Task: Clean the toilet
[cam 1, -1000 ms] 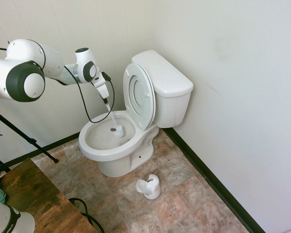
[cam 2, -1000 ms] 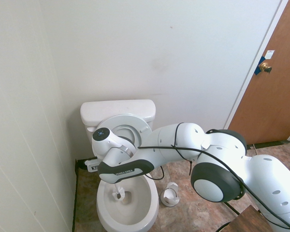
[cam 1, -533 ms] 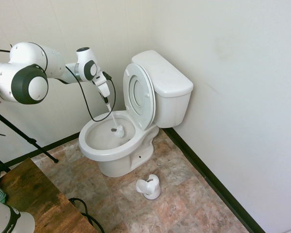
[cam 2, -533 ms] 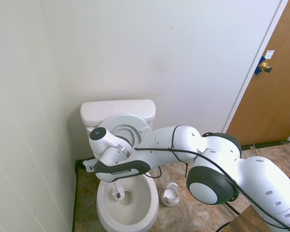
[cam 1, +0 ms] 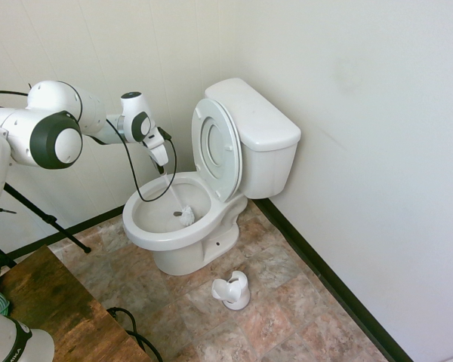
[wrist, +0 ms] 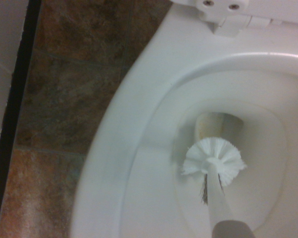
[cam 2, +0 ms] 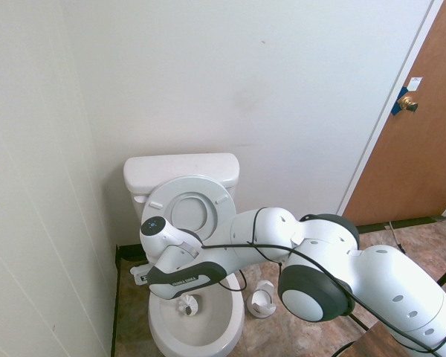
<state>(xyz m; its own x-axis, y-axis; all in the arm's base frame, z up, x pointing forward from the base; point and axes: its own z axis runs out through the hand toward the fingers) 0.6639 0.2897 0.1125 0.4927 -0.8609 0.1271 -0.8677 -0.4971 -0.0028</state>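
The white toilet (cam 1: pixel 258 128) stands in the corner with its ring seat and lid (cam 1: pixel 214 148) tipped up against the tank. My gripper (cam 1: pixel 160 161) hangs over the left side of the bowl (cam 1: pixel 145 230), shut on the handle of a white toilet brush. The brush slants down into the bowl, and its round bristle head (cam 1: pixel 186 218) sits near the bottom by the drain. In the wrist view the bristle head (wrist: pixel 213 159) lies just in front of the drain opening. In the second exterior view the brush head (cam 2: pixel 187 305) shows inside the bowl (cam 2: pixel 163 338) under my forearm, which hides the fingers.
A small white brush holder (cam 1: pixel 232 290) stands on the tiled floor in front of the toilet, also seen to its right (cam 2: pixel 262 300). Walls close in behind and beside the toilet. A wooden surface (cam 1: pixel 53 302) lies at the lower left, and a brown door (cam 2: pixel 416 141) is at the right.
My wrist has come down and drawn slightly toward the bowl's left rim. The brush head has slid lower and nearer the front of the bowl. The grip has stayed shut.
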